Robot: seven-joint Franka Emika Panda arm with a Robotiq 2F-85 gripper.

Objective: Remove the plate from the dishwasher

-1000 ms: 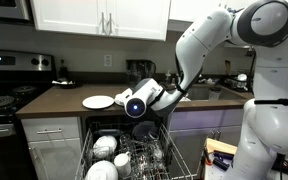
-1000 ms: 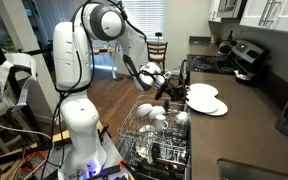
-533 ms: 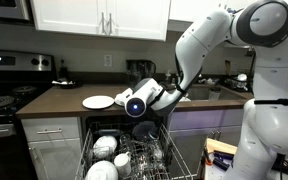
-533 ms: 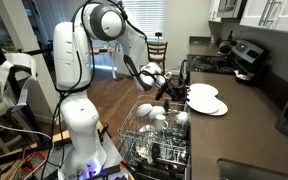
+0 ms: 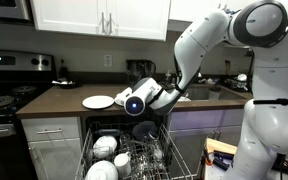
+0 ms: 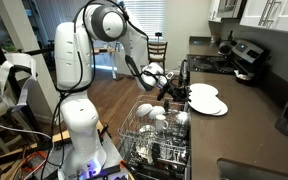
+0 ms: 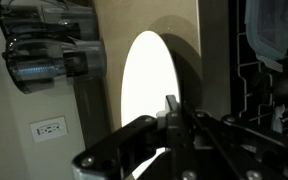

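Jaws of the gripper sit near-closed at the rim of the round white plate, pinch unclear. It sits tilted near the front edge of the brown bench, evidently out of the open grey-racked dishwasher.

The arm is made of glossy white rounded shells with dark grey bands at the joints, on a thick white pedestal. Its round wrist cap is white with a dark centre. The gripper is black.
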